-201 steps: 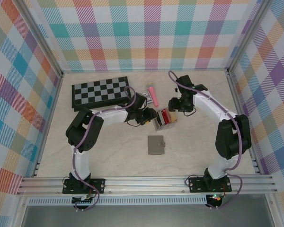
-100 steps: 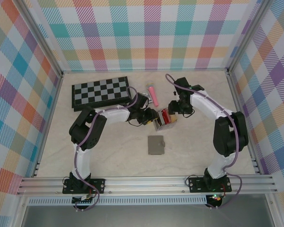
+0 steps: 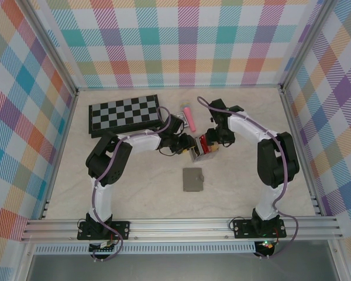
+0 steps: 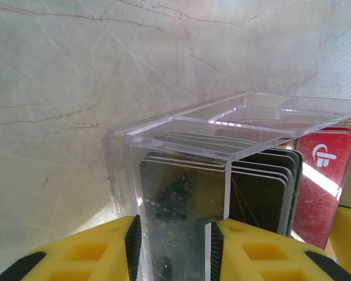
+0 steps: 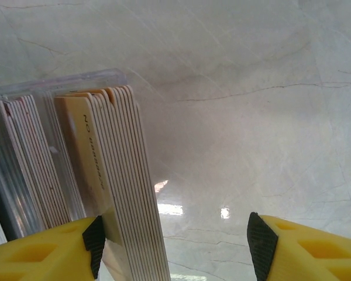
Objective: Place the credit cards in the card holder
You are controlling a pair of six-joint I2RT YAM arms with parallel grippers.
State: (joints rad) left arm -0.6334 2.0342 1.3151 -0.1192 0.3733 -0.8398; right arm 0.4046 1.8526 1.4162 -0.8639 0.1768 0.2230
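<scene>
Left hand (image 4: 172,249) tighter around clear rack (image 4: 181,149)

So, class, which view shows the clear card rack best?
Left wrist: the clear card rack is close, walls and dividers sharp. Right wrist catches one clear edge; top external shows it tiny and distant.

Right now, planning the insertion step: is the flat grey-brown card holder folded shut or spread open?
Folded shut: the card holder lies as one small square, no inner slots showing.
</scene>
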